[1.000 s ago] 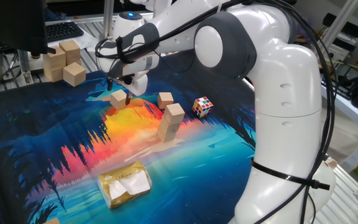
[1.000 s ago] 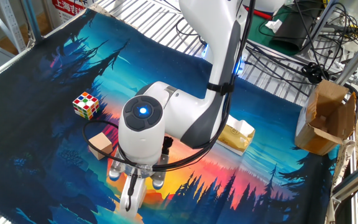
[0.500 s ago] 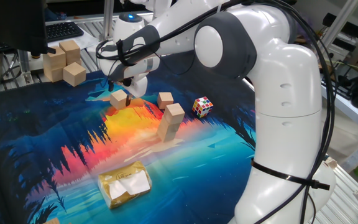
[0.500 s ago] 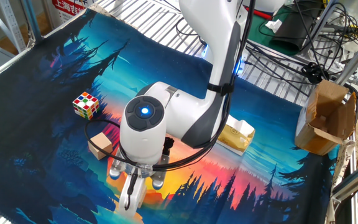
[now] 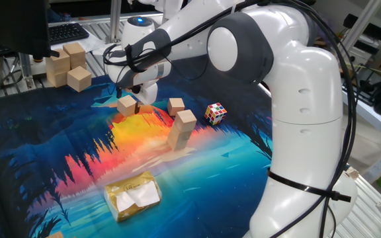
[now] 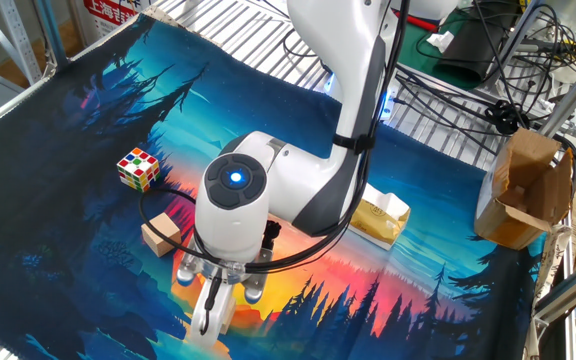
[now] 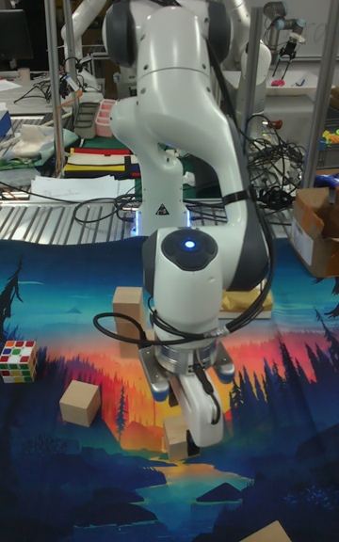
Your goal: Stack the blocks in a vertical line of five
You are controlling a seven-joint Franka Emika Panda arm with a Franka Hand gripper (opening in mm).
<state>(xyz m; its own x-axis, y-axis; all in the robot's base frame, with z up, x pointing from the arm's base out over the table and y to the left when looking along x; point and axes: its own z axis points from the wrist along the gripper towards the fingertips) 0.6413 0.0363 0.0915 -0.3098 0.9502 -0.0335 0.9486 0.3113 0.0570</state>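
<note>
My gripper (image 5: 130, 100) is open around one small tan block (image 5: 126, 105) on the mat, at the back left of the orange patch. In the tall fixed view the same block (image 7: 178, 438) sits between the fingers (image 7: 200, 410). A loose block (image 5: 175, 106) lies to its right. In front of that stands a short, slightly leaning stack of blocks (image 5: 183, 127). In the other fixed view the arm hides that block and only the loose block (image 6: 160, 234) shows. Another block (image 7: 269, 532) lies at the mat's near edge.
A multicoloured puzzle cube (image 5: 215, 113) sits right of the blocks. A yellow packet (image 5: 133, 194) lies at the mat's front. Larger pale wooden blocks (image 5: 67, 64) are piled beyond the back left edge. A cardboard box (image 6: 522, 188) stands on the mat's edge.
The gripper has stayed in place around the block, its fingers open. Everything else stays put.
</note>
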